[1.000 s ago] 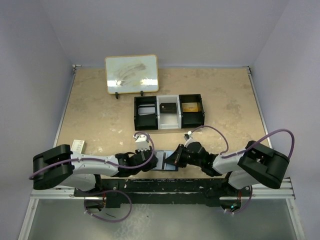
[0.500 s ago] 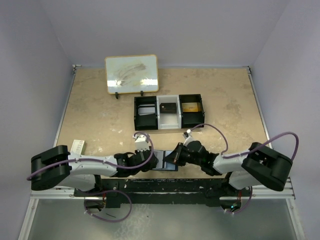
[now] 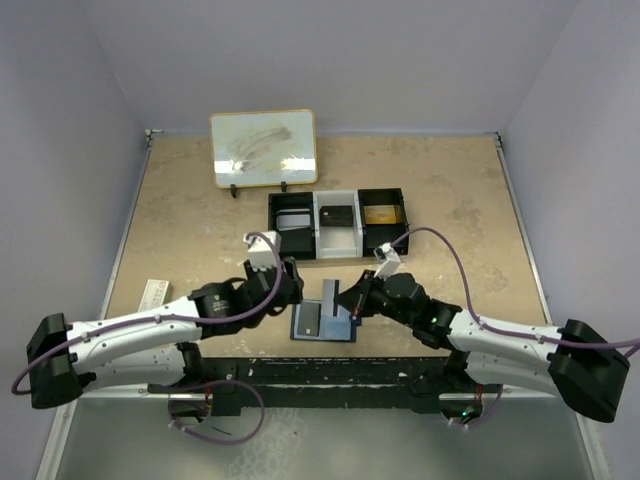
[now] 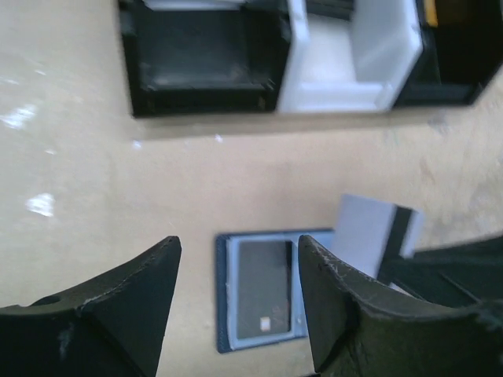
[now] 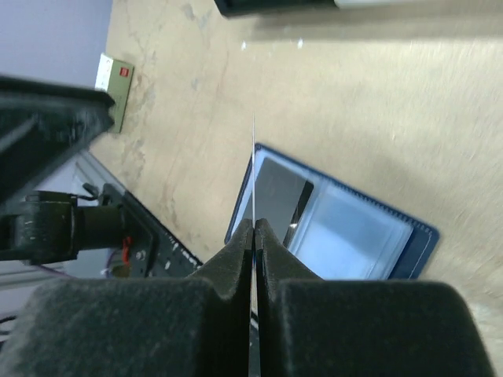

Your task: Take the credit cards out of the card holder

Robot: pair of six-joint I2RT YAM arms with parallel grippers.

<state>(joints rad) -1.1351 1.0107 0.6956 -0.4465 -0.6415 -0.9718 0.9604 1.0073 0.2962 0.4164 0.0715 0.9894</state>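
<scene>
Tray sits beyond card holder; right pincer grips card

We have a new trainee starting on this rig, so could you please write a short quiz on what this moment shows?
1. True or false: the left pincer is shut on the card holder.
2. What does the right pincer grip? A: a grey card. B: a pen. C: a spoon.
3. Fill in: the card holder lies ___ (open or folded) on the table.

Key:
1. False. Its fingers stand apart and hold nothing.
2. A.
3. Open.
</scene>
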